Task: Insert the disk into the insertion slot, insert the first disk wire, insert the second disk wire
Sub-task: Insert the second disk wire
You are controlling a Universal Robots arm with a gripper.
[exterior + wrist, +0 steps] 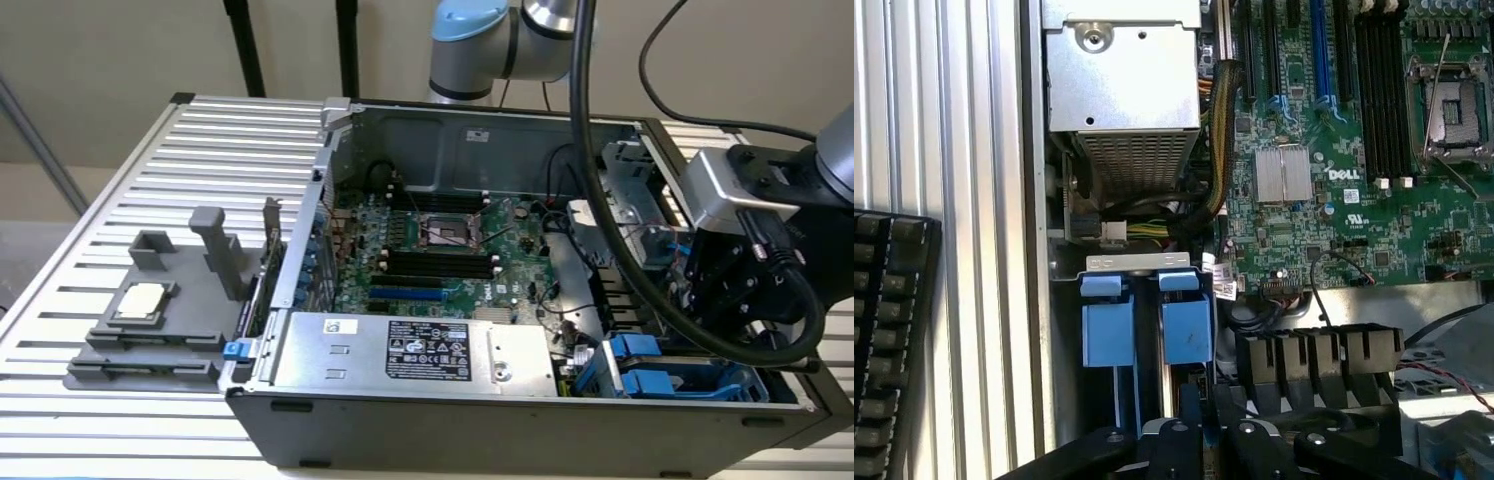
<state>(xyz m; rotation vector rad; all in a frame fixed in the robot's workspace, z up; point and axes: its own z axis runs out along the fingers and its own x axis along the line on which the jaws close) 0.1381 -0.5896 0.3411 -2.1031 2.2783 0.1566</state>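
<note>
Exterior view: PC case (534, 440) lies on its side on the slatted surface (200, 170), open face up, so everything is reachable from above. The arm (834, 150) hangs over the corner at the exterior view's right, wrist down among the drive bays. That is where the insertion slot (694, 385) sits, with its blue rails, just beside the power supply (414, 350). The thick black cable (587, 150) loops over the drive-bay end of the case, slack enough not to drag. The grey fixture (154, 320), with a chip on it, is parked on the surface at the exterior view's left, well apart. I don't think it matters for this job.

Wrist view: looking straight down the tool into the bay. The end effector (1204, 435) is right at the insertion slot (1144, 262), in line with one of two blue tabs standing side by side. I read that tab as a latch of the drive bay, and the disk as the thin thing on edge at the gripper. The silver body is hidden, so that's a judgement. The other blue tab (1106, 325) stands just beside it. On-edge makes sense, since the rails only take the disk that way.

Can't tell whether the end effector is gripping the disk, resting on it or standing free of it; that part is too dark.

The power supply harness (1219, 140) runs down past the bay, near the tabs. I can't pick out either disk wire or whether one is plugged in. The black fan shroud (1319, 355) is close beside the tool, so clearance looks tight. A keyboard (884, 340) lies outside the case on the surface.
</note>
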